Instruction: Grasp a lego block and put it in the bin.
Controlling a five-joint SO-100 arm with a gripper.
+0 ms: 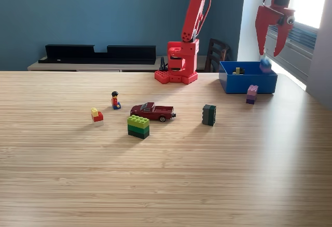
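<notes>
The blue bin stands on the table at the exterior view's right, beside the red arm's base. My red gripper hangs open above the bin's right end, jaws pointing down. Just below its tips a small pale-blue and purple block sits at the bin's right rim, free of the fingers; I cannot tell whether it is falling or resting. A small dark and yellow piece lies inside the bin. Loose lego blocks on the table: a pink-purple one against the bin's front, a dark green one, a lime-green stack, and a yellow-red one.
A dark red toy car and a minifigure stand mid-table. A dark chair is behind the arm's base, and a black shelf runs along the blue wall. Bright window light comes from the right.
</notes>
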